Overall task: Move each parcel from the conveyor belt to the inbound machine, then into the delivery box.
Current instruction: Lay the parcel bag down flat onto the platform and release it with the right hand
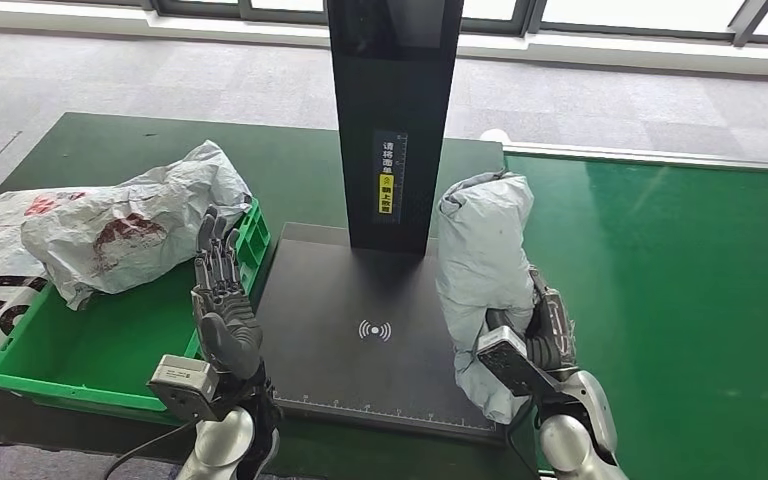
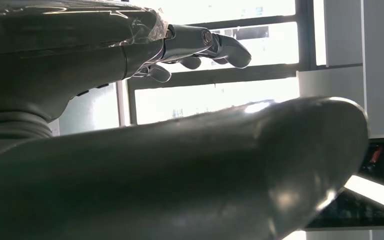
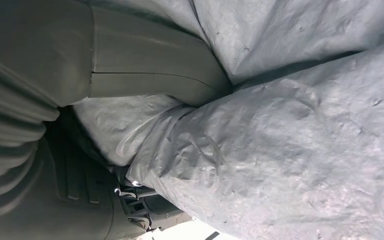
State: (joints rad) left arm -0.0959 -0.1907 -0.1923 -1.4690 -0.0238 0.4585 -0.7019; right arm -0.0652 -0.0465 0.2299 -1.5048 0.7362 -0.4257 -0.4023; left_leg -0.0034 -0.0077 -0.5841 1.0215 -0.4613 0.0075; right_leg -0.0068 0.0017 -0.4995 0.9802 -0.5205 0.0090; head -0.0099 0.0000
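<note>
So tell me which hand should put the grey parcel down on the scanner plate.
Right. The right hand already grips the grey parcel at the right edge of the scanner plate. The left hand is raised with fingers apart, holding nothing, beside the green bin.

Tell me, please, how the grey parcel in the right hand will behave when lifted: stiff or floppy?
Probably floppy: the grey parcel is a wrinkled plastic bag that dents under the right hand. Its free upper end may sag. The smooth film could slip.
</note>
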